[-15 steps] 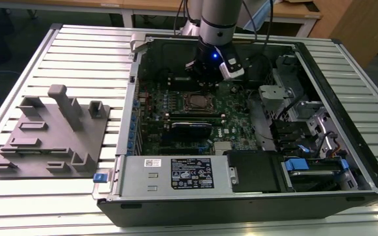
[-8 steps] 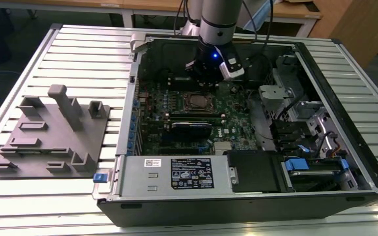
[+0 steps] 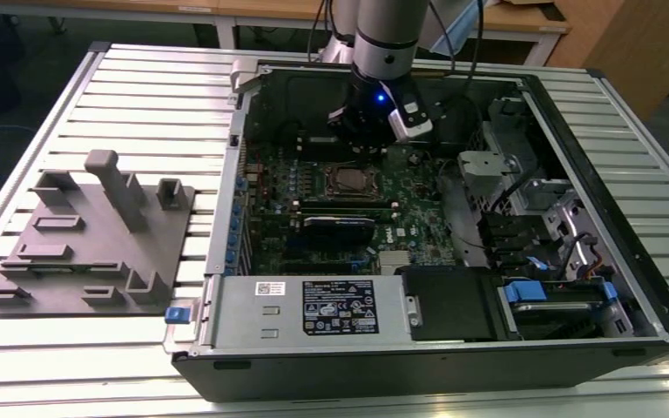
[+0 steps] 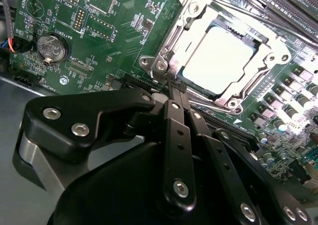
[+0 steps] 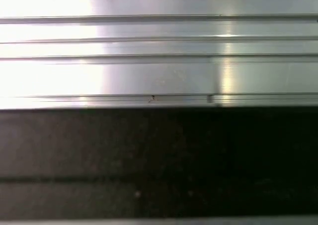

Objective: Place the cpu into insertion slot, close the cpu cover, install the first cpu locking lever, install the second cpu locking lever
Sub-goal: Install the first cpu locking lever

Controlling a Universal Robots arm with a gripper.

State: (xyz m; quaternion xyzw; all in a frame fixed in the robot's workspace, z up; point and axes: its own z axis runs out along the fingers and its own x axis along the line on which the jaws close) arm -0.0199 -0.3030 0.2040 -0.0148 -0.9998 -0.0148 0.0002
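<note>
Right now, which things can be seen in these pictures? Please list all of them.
computer case: one, black, open, on the slatted table
fixture plate: one, grey, exterior view's left of the case
circuit board: one, green, inside the case
cpu cover: one, silvery, on the board
cpu: one, silver-grey, in the cover's cut-out
power supply box: one, grey, black label, case's front
arm: one, grey, above the case
gripper: one, black, shut, at the cover's corner
</note>
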